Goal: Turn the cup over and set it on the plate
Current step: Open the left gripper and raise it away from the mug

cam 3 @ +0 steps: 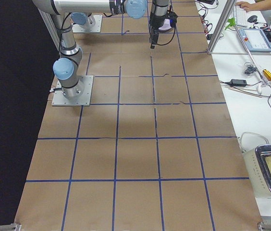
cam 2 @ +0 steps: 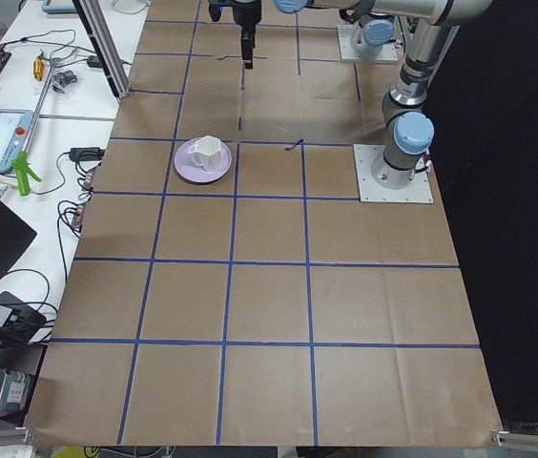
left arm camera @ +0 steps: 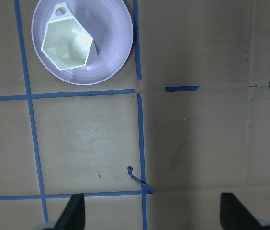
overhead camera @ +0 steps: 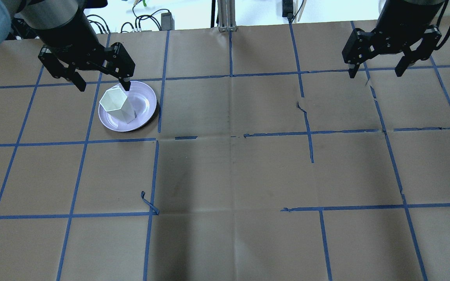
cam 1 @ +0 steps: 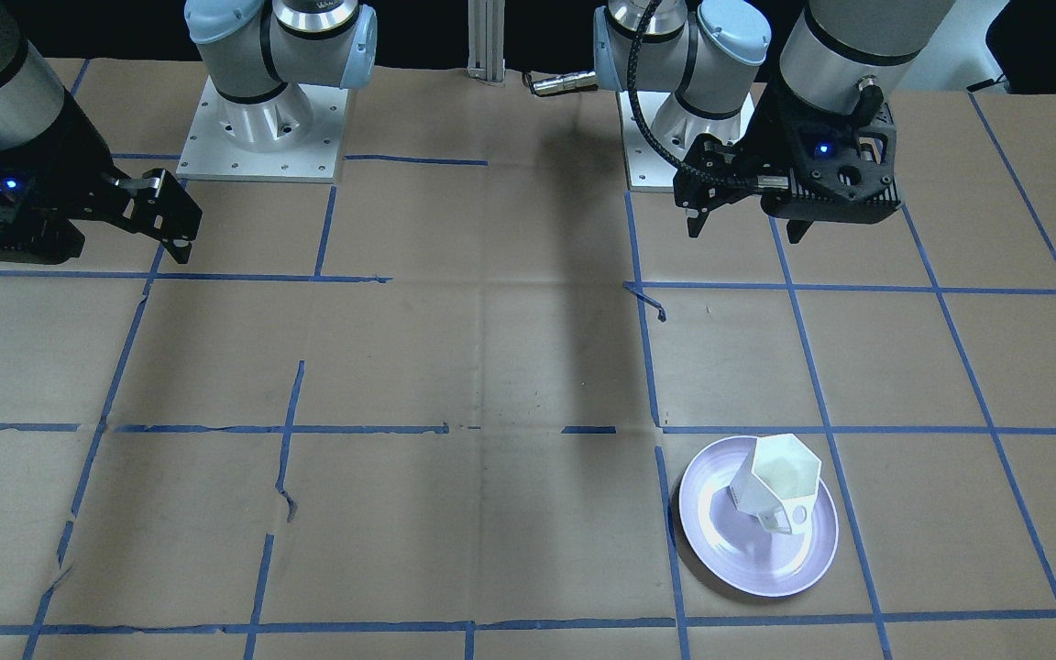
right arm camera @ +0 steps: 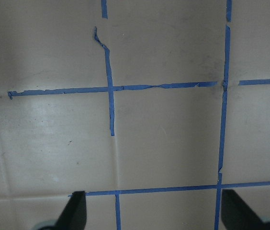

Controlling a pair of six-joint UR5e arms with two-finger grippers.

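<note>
The white faceted cup stands upright, open hexagonal rim up, on the pale lavender plate at the table's far left. It also shows in the front view on the plate and in the left wrist view, with its handle on the side away from the robot. My left gripper is open and empty, raised above the table, apart from the cup. My right gripper is open and empty, high over the far right of the table.
The table is covered in brown paper with a grid of blue tape lines. A curled loose tape end lies near the left middle. The arm bases stand at the robot's edge.
</note>
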